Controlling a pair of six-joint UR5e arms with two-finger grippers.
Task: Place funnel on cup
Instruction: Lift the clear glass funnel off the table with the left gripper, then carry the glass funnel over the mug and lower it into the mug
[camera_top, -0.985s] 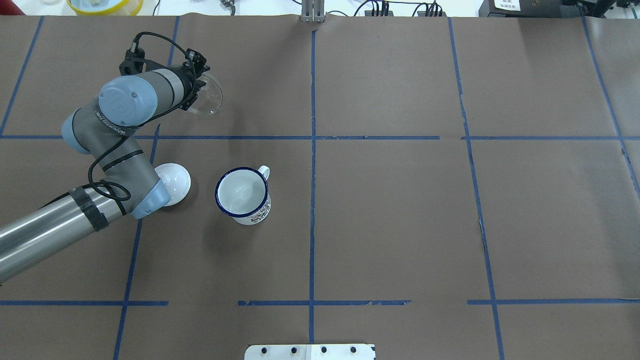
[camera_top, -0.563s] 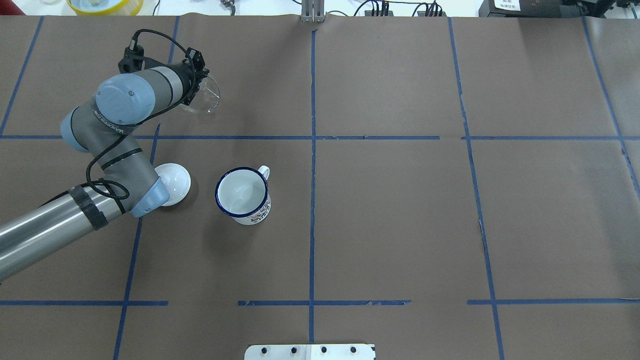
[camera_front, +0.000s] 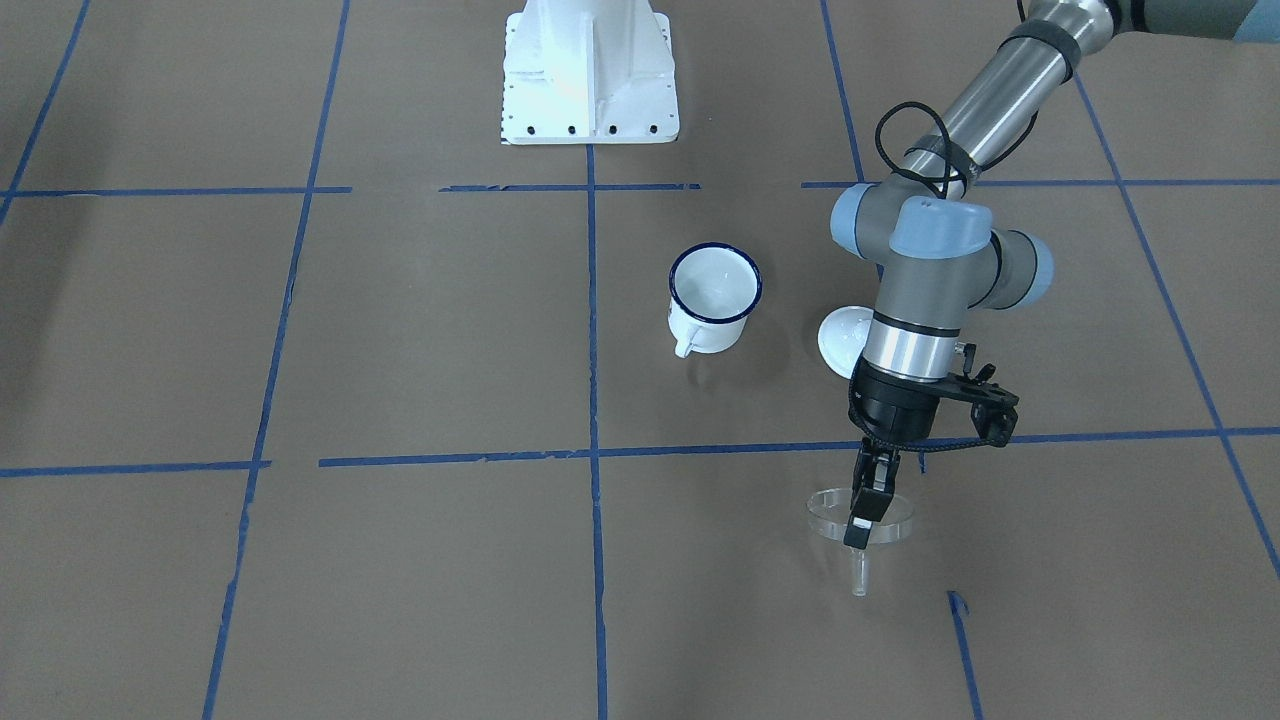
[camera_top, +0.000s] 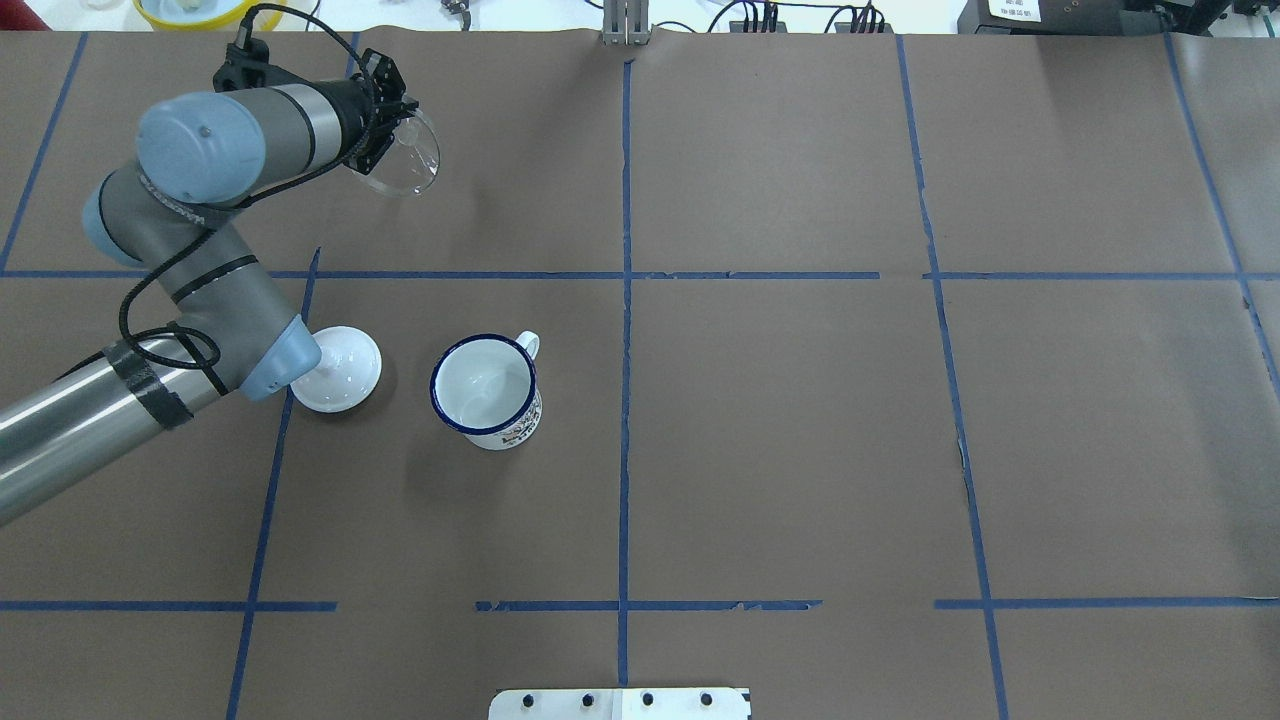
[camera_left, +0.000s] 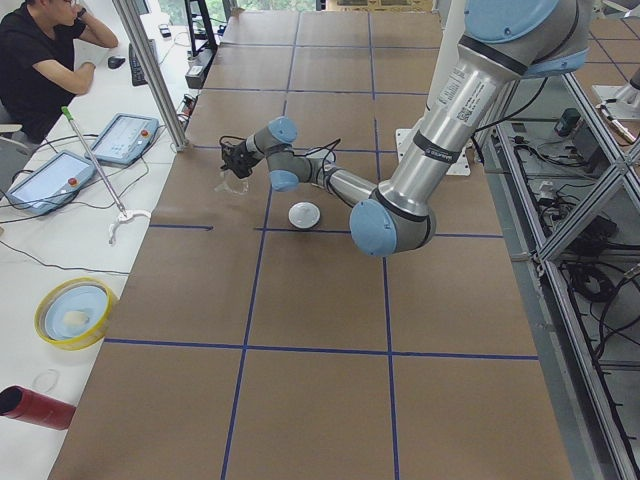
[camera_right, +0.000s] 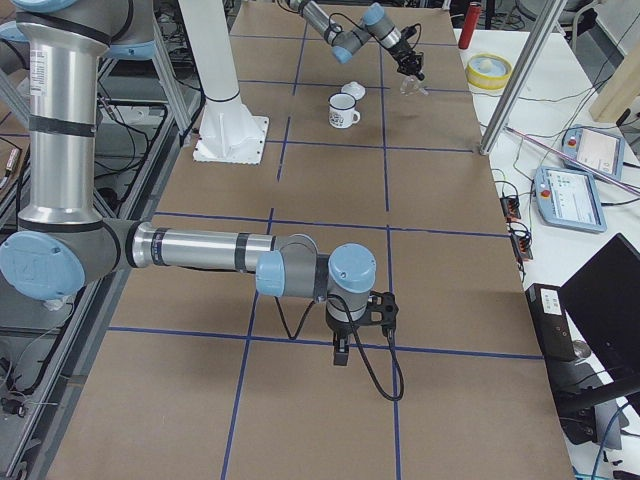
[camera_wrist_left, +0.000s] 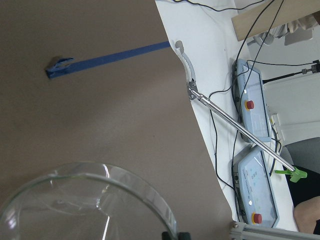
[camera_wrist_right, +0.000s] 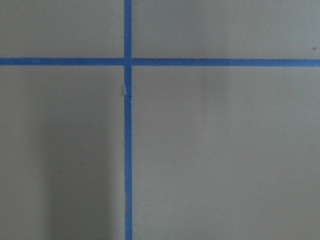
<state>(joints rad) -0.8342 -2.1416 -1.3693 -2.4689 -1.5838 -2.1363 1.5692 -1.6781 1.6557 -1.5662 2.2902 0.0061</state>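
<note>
Two tools showed in the views; the left tool (camera_front: 860, 522) hung over the far part of the counter (camera_top: 800, 450), closed narrowly onto the rim of the funnel (camera_front: 826, 512); the funnel sat upright in that grip, wide mouth up and spout pointing down, and whether the spout touched the counter could not be told; it was well apart from the cup (camera_top: 485, 385), across a tape line (camera_top: 500, 275) from it and farther from the robot's base; the cup stood upright and empty on the counter, its handle turned away from the robot and toward its right; a white lid (camera_top: 345, 368) lay near the cup on the robot's left of it, not touching it, its edge partly hidden by the left arm (camera_top: 200, 300) in the overhead view; the right tool (camera_right: 341, 352) pointed down near the counter toward the robot's right end, well apart from funnel, cup and lid; it was seen only from the side camera, so how far it stood open could not be told; its wrist camera saw counter and crossing tape.
</note>
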